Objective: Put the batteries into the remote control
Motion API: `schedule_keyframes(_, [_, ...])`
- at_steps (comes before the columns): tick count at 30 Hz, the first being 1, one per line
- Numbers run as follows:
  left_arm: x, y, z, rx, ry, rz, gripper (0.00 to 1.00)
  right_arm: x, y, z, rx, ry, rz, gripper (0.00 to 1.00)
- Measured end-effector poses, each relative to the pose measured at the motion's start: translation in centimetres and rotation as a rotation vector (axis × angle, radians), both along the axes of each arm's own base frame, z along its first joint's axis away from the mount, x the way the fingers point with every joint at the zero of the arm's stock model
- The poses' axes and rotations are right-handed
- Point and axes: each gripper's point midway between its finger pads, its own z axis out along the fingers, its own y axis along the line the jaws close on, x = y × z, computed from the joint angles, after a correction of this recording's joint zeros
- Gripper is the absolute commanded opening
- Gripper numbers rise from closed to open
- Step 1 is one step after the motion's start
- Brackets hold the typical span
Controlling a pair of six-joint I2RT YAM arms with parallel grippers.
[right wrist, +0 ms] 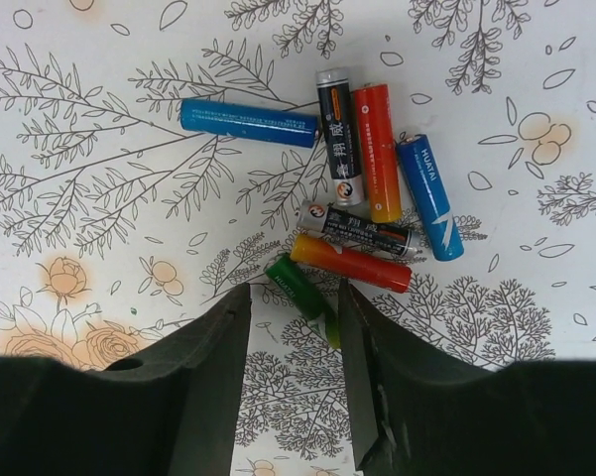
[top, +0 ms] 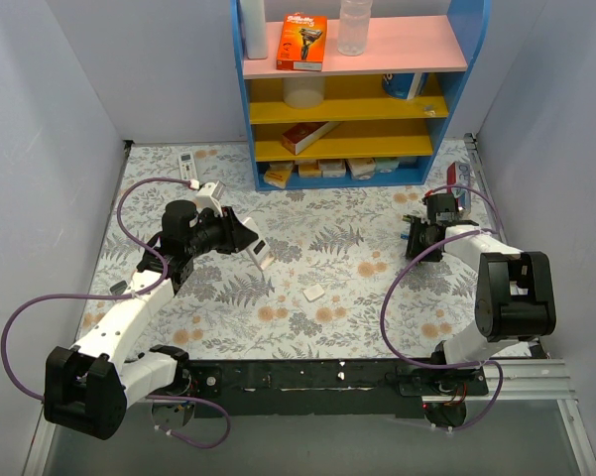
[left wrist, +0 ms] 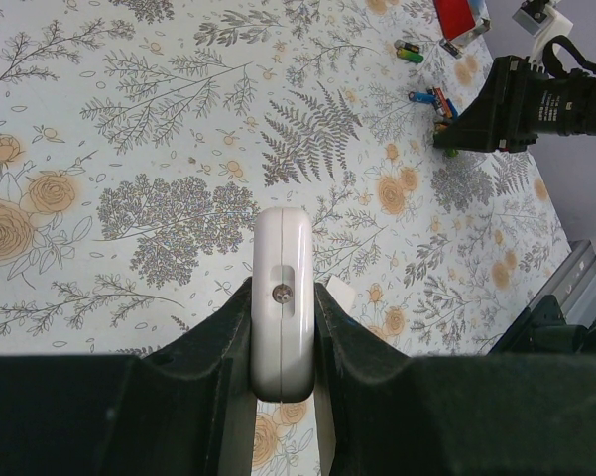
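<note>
The remote control (left wrist: 283, 248) is white and shows end-on, upright between my left gripper's (left wrist: 283, 297) fingers, which are shut on its two sides. From above, that left gripper (top: 240, 238) holds the remote control (top: 262, 254) over the mat's left middle. Several batteries (right wrist: 377, 188) lie in a heap on the mat: blue, orange, red and black ones. A green battery (right wrist: 299, 296) lies slanted between the tips of my right gripper (right wrist: 293, 293). Its near end is close to the right finger and a gap shows on the left. The right gripper (top: 419, 243) is low at the mat's right side.
A small white flat piece (top: 314, 293) lies on the floral mat near the centre. A white remote (top: 187, 167) rests at the back left. A blue shelf unit (top: 347, 89) with boxes stands at the back. A red object (top: 454, 174) sits by the right wall.
</note>
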Motion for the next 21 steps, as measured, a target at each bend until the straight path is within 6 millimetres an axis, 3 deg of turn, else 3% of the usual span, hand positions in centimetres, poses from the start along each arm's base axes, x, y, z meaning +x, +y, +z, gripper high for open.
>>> schedule_keyframes(7, [0.0, 0.0, 0.0, 0.000, 0.000, 0.000, 0.00, 0.0, 0.0, -0.1, -0.008, -0.002, 0.001, 0.38])
schedule_keyframes(19, [0.0, 0.0, 0.1, -0.002, -0.002, 0.000, 0.00, 0.8, 0.5, -0.2, -0.113, 0.011, 0.041, 0.36])
schedule_keyframes(21, [0.1, -0.1, 0.2, -0.007, -0.004, 0.001, 0.00, 1.2, 0.7, -0.2, -0.128, 0.012, 0.055, 0.30])
